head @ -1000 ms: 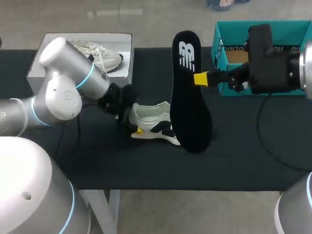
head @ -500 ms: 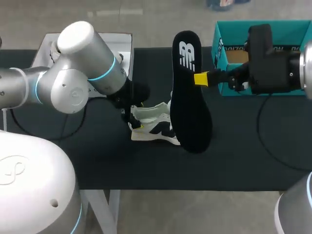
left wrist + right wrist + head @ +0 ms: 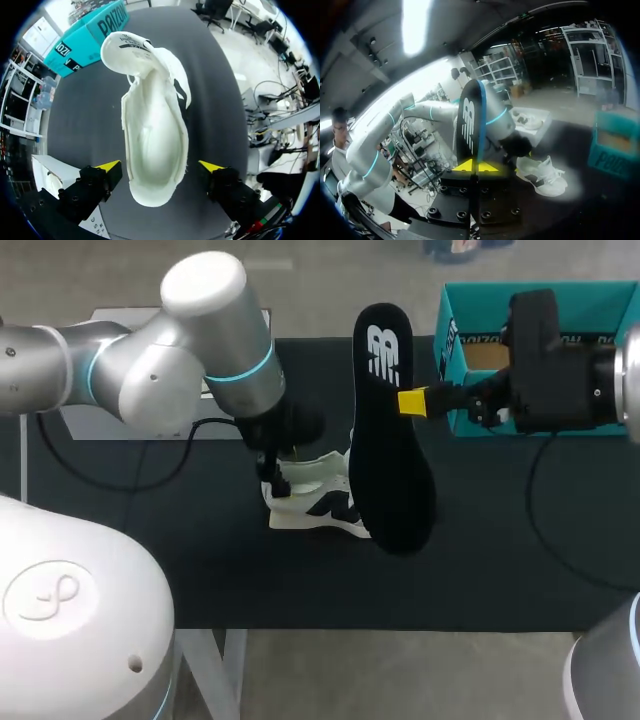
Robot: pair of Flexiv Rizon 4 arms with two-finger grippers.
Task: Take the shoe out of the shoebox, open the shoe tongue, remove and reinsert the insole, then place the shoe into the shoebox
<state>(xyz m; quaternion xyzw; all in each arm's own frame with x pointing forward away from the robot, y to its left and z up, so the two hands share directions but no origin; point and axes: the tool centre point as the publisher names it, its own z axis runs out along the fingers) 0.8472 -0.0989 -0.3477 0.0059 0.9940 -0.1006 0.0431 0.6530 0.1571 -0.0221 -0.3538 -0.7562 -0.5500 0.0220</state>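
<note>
Head view: shoe [image 3: 312, 502] sat on its sole near the middle of the table [image 3: 500, 560], a bit toward the left edge. Left arm [image 3: 215, 360] came in over the shoe's heel; a black finger was visible below the wrist here. Right gripper [image 3: 412, 402] was clamped on the long edge of the black insole [image 3: 390, 470], held upright between shoe and teal shoebox [image 3: 470, 345]. Shoebox was at the far right corner.

Left wrist view: left gripper [image 3: 159, 166] had fingers spread, one either side of the heel, small gaps visible, no grip. Shoe's inside was bare white, tongue flipped forward. Shoebox lay beyond the toe.

Right wrist view: yellow tips were pinched together on the insole, which stood straight up ahead of the fingers. Shoe lay on the table past it, under the left arm; shoebox was off to the side.
</note>
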